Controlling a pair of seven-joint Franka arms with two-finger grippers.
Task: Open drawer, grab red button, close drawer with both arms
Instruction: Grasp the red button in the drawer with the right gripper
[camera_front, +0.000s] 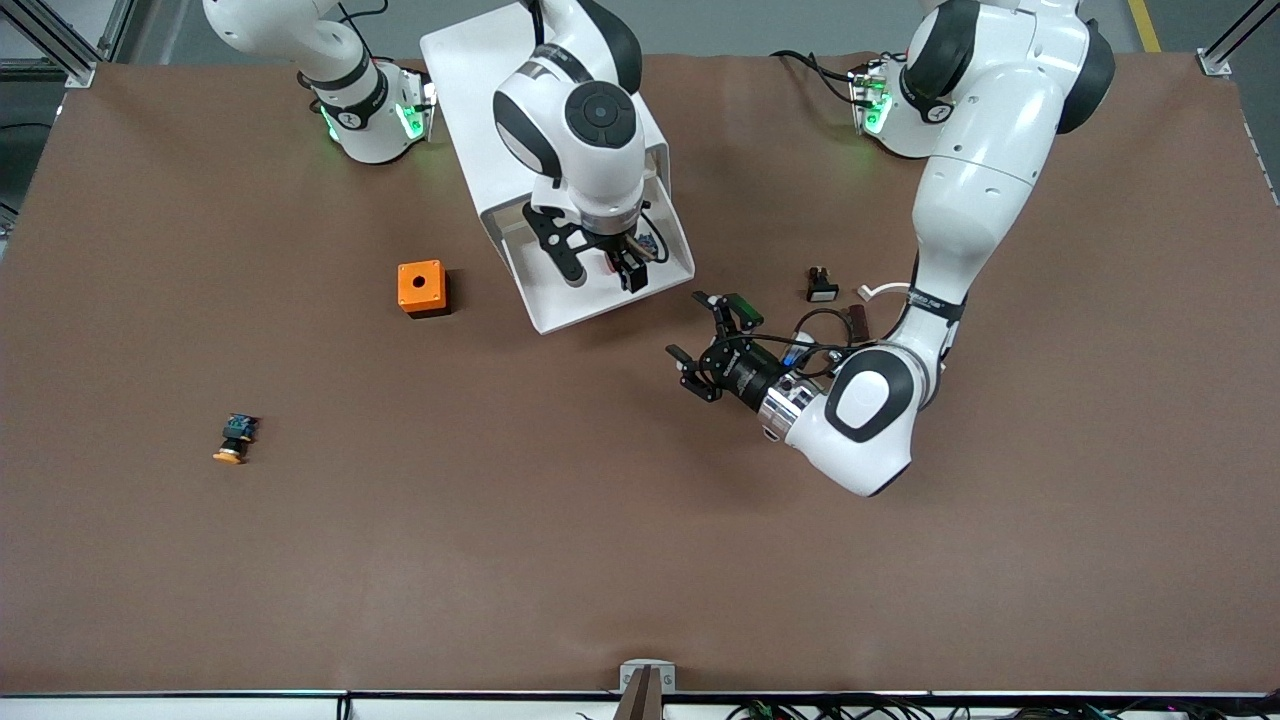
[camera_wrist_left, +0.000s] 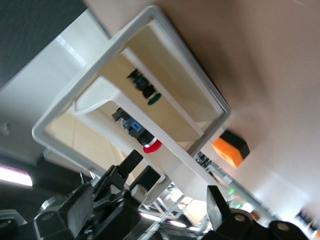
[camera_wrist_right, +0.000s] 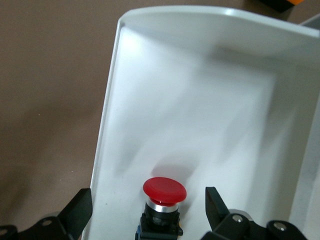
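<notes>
The drawer (camera_front: 560, 312) stands pulled out of the white cabinet (camera_front: 470, 60) toward the front camera. In it lies the button (camera_wrist_right: 164, 190), with a red cap and a black body, also seen as the button (camera_wrist_left: 152, 145) and the button (camera_front: 609, 266). My right gripper (camera_front: 600, 268) hangs over the drawer, open, its fingers either side of the button without touching it, as the right gripper (camera_wrist_right: 148, 210) shows. My left gripper (camera_front: 688, 325) is open and empty just off the drawer's front corner, toward the left arm's end. The left gripper (camera_wrist_left: 148, 212) faces the drawer.
An orange box (camera_front: 421, 288) with a hole sits beside the cabinet toward the right arm's end. A yellow-capped button (camera_front: 234, 440) lies nearer the front camera. Small parts (camera_front: 821, 286) lie by the left arm. A green-capped button (camera_wrist_left: 153, 99) sits in another drawer.
</notes>
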